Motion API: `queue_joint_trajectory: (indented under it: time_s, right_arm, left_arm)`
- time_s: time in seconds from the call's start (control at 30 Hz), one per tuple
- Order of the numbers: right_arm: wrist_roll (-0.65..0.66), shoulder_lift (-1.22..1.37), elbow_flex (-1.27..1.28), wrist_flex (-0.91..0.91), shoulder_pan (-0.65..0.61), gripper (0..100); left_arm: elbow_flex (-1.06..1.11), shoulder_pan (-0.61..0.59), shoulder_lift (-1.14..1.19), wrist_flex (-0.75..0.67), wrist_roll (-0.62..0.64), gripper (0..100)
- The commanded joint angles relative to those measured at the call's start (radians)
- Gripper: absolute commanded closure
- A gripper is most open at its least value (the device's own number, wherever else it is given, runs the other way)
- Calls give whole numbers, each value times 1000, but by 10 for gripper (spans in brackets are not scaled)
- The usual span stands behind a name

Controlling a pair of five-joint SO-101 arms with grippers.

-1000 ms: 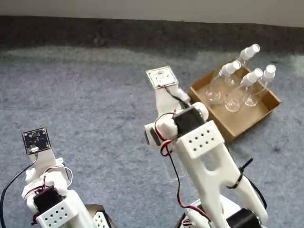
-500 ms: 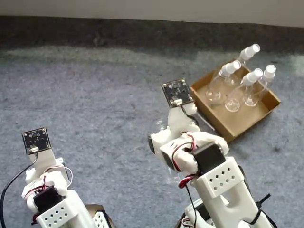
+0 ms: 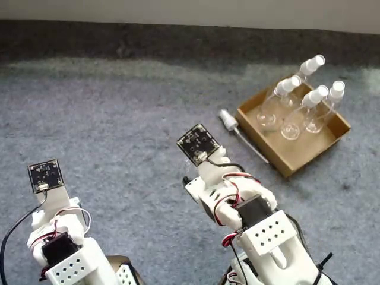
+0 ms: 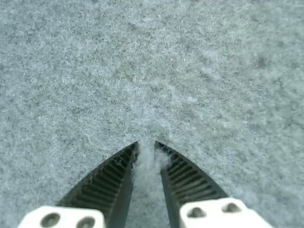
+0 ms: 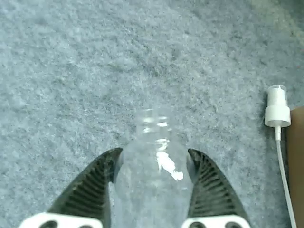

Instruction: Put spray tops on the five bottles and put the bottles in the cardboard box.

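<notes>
A clear bottle with no top on its neck lies on its side between the jaws of my right gripper, which is shut on it just above the grey carpet. A loose white spray top with a long thin tube lies on the carpet beside the cardboard box. From above, the spray top lies just off the box's near left corner, ahead of my right arm. Several capped bottles lean inside the box. My left gripper is shut and empty over bare carpet.
My left arm stays at the front left. Grey carpet covers the surface, with a dark strip along the back. Bare carpet lies between the two arms and left of the box.
My right arm has drawn back from beside the box toward the front and left, uncovering the spray top on the carpet. The left arm has not moved.
</notes>
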Motion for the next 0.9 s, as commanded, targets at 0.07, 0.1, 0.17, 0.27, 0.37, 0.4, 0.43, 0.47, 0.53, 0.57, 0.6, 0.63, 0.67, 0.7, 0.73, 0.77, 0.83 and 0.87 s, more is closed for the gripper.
queue_joint_trajectory:
  time_s: [0.07, 0.1, 0.17, 0.27, 0.37, 0.4, 0.43, 0.47, 0.53, 0.57, 0.6, 0.63, 0.67, 0.7, 0.73, 0.77, 0.83, 0.87]
  right_arm:
    - [17, -81, 137, -176, 7, 964]
    - [17, -97, 171, -200, 7, 964]
    - [17, -134, 234, -228, 7, 964]
    - [15, -196, 295, -223, 7, 964]
    - [17, -239, 321, -222, 10, 964]
    - [17, -245, 323, -209, 13, 964]
    - [17, -242, 318, -177, 13, 962]
    - [17, -239, 314, -143, 15, 962]
    - [18, -229, 269, -90, 21, 961]
    - [18, -223, 243, -65, 21, 961]
    - [18, -216, 220, -42, 21, 961]
    - [18, -205, 197, -22, 21, 961]
    - [18, -194, 179, -8, 21, 961]
    - [18, -177, 162, 2, 21, 961]
    - [18, -159, 143, 7, 24, 961]
    - [18, -134, 130, 8, 31, 961]
    - [20, -68, 101, 7, 51, 961]
    - [20, -28, 79, 7, 61, 961]
  left_arm:
    - [21, 16, -10, -11, -8, 996]
    - [21, 16, -10, -11, -8, 996]
    - [21, 16, -10, -11, -8, 996]
    - [21, 18, -10, -11, -8, 996]
    - [21, 18, -10, -11, -8, 996]
    - [21, 18, -10, -11, -8, 996]
    - [21, 18, -10, -11, -8, 996]
    - [21, 18, -10, -11, -8, 996]
    - [21, 18, -10, -11, -8, 996]
    - [21, 18, -10, -11, -8, 996]
    - [21, 18, -10, -11, -8, 996]
    - [21, 18, -10, -11, -8, 996]
    - [21, 18, -10, -11, -8, 996]
    - [21, 18, -10, -11, -8, 996]
    - [21, 18, -10, -11, -8, 996]
    - [21, 18, -10, -11, -8, 996]
    - [21, 18, -10, -11, -8, 996]
    - [21, 18, -10, -11, -8, 996]
